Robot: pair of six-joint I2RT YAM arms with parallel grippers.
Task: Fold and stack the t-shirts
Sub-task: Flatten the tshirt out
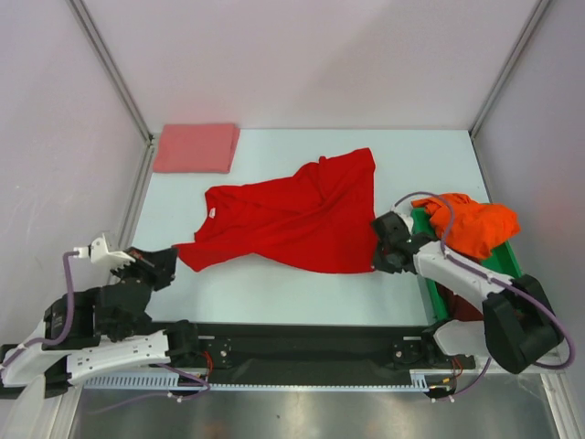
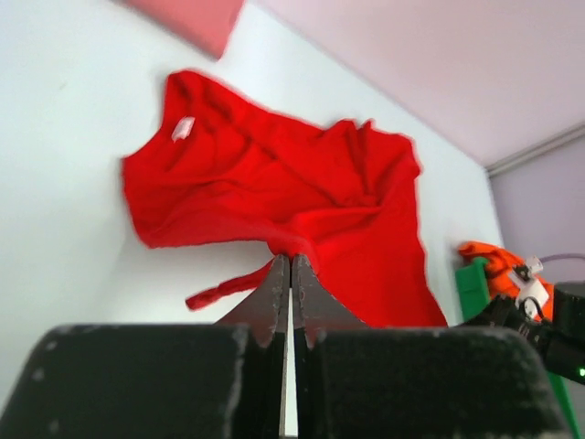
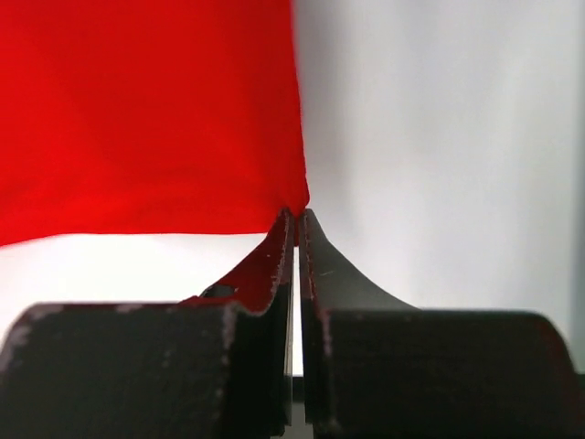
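Red t-shirt (image 1: 292,219) pinched by left tool (image 2: 291,261), right tool (image 3: 298,218); orange t-shirt (image 1: 475,227), green bin (image 1: 503,261) nearby.

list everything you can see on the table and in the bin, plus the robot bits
table: 1, pale, fills the enclosure floor
green bin: 1, green, right edge of the table
red t-shirt: 1, bright red, spread crumpled across the table's middle
salmon-pink t-shirt: 1, salmon-pink, folded flat at the far left corner
orange t-shirt: 1, orange, bunched over the green bin's far end
maroon cloth: 1, dark maroon, low in the bin's near end, mostly hidden by the right arm
left gripper: 1, black, shut on the red t-shirt's near-left tip
right gripper: 1, black, shut on its right corner
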